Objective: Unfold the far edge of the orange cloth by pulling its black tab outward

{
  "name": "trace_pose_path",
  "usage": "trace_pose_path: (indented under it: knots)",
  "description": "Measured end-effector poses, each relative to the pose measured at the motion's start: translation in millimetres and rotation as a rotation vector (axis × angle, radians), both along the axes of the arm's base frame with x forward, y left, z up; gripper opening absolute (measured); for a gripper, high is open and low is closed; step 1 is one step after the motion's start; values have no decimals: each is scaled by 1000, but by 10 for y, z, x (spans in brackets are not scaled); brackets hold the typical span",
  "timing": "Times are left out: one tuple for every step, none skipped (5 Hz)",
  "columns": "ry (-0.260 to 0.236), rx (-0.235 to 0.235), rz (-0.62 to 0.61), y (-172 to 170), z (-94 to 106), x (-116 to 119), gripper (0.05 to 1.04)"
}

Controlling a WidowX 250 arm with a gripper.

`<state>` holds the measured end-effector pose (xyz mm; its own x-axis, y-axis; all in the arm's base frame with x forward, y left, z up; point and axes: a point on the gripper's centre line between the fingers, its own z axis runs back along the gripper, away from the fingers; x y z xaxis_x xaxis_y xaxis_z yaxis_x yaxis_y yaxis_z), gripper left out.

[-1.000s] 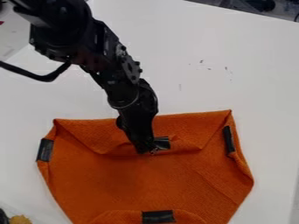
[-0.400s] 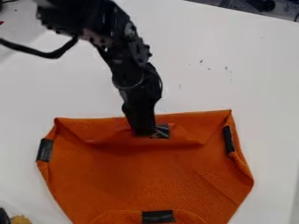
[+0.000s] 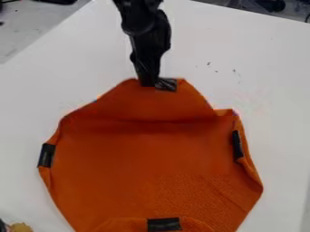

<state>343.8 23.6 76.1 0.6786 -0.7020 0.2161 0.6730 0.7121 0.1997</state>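
Change: gripper (image 3: 147,83), drawn back from over the middle of the upper part of the cloth towards the far side of the tabletop (image 3: 272,77); the cloth's far flap, folded inward a second ago, now pulled outward with it; in effect, the inward fold largely undone and the cloth opened out on that side, by judgement an unfolding well advanced there.

Gripper state: closed, pinching the cloth's far edge, just beside the far black patch (image 3: 166,84) (the edge comes to a raised-looking peak there).

Principal item: orange cloth (image 3: 145,158), one; lying on the white tabletop, across the lower and middle part of the view, its near end running out at the bottom; weave visible towards the lower right; a soft crease running crosswise below the drawn-out flap; far right corner still turned in a little; right and left margins folded narrowly inward.

Fittings: left black patch (image 3: 46,155), at the left margin; right black patch (image 3: 237,144), upright along the right margin; near black patch (image 3: 163,224), on a rounded turned-in flap.

Sundry: yellowish-brown lump (image 3: 21,227), lower left corner, apart from the cloth; nature uncertain.
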Motion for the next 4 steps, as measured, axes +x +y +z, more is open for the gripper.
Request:
trace_pose_path:
  knots:
    - [4, -42, -19, 304, -111, 281, 57]
    - [4, -98, -17, 547, -313, 471, 57]
    - [31, -146, -3, 622, -475, 497, 81]
    - [42, -146, 2, 623, -545, 477, 237]
